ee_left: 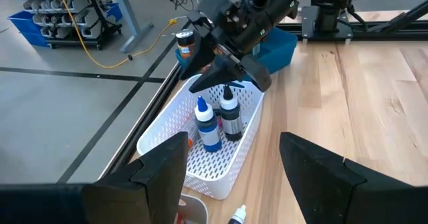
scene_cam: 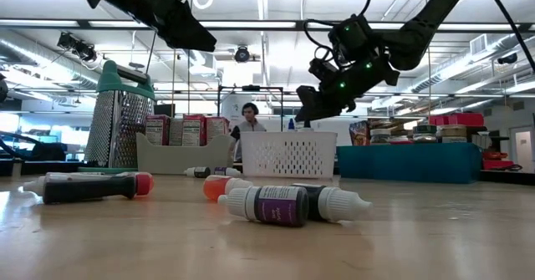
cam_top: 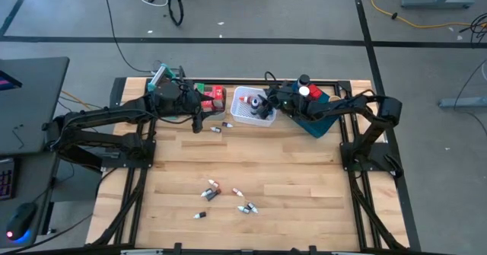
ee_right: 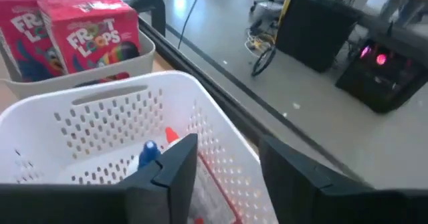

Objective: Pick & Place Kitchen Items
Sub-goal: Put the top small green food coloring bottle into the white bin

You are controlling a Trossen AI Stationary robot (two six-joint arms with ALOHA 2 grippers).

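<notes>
Your right gripper (ee_left: 224, 73) hangs part-open and empty directly above the white mesh basket (ee_left: 167, 134); loose small bottles (cam_top: 228, 198) lie well nearer you.

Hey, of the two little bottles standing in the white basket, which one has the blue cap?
The blue-capped bottle with the blue label; it stands beside the black-capped bottle with a dark label in the white basket.

White mesh basket (cam_top: 245, 115), blue tray (cam_top: 319, 122), grater (scene_cam: 119, 117)
</notes>
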